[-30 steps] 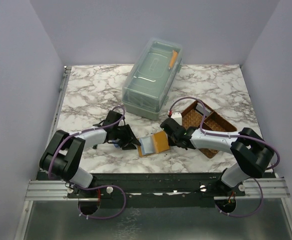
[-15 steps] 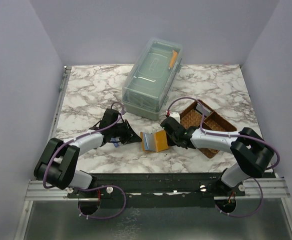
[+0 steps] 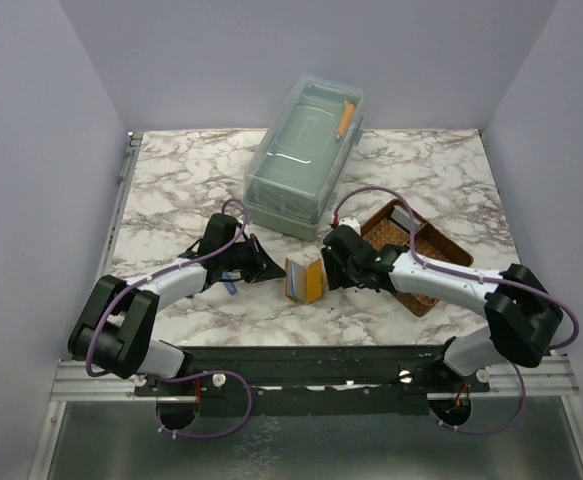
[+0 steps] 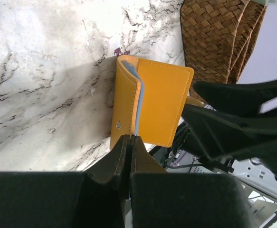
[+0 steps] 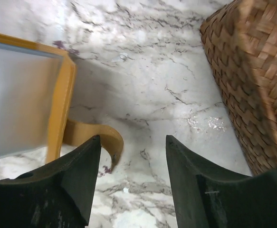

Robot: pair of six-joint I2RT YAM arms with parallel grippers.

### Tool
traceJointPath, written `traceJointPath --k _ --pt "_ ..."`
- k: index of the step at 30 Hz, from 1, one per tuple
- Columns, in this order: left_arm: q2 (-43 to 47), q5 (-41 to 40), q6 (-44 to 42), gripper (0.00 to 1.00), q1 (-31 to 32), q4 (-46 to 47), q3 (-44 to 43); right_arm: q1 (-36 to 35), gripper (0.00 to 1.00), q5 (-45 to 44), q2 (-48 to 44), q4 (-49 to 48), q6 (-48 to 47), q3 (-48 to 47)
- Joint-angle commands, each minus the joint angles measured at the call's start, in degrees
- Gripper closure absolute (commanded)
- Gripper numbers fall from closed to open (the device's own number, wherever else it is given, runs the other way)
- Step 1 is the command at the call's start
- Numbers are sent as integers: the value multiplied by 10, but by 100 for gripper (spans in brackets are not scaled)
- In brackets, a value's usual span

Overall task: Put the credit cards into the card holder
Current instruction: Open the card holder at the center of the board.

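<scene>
From the top, the small orange-tan leather-like card holder (image 3: 304, 279) sits part-folded on the white marble table (image 3: 171, 190), towards its 6 o'clock edge. The left gripper (image 3: 266, 265) is at the holder's 9 o'clock and the right gripper (image 3: 333, 268) at its 3 o'clock.

At the left wrist, the left gripper (image 4: 129, 142) is clenched. Its tips meet the card holder (image 4: 162, 104) at a light-blue strip (image 4: 137, 104); I cannot tell whether they pinch it.

At the right wrist, the right gripper (image 5: 133, 142) is released and grasps nothing. The curled snap tab (image 5: 98, 135) lies by its 9 o'clock finger.
</scene>
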State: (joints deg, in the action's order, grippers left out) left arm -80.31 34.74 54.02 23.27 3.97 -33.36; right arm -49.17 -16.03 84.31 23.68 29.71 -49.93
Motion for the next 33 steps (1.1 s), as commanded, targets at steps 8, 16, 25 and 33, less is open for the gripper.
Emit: traceJointPath --k 8,16,25,33 --pt "-13 25 13 100 4 10 -26 -2 36 99 -56 -29 -28 -53" --pt "-14 32 16 100 8 10 -35 -1 18 213 26 -156 17 -37" --pt "-1 -13 -14 95 8 -60 -41 7 45 186 40 -167 36 3" --pt "-32 -50 -50 54 6 -101 -42 29 78 165 10 -201 49 108"
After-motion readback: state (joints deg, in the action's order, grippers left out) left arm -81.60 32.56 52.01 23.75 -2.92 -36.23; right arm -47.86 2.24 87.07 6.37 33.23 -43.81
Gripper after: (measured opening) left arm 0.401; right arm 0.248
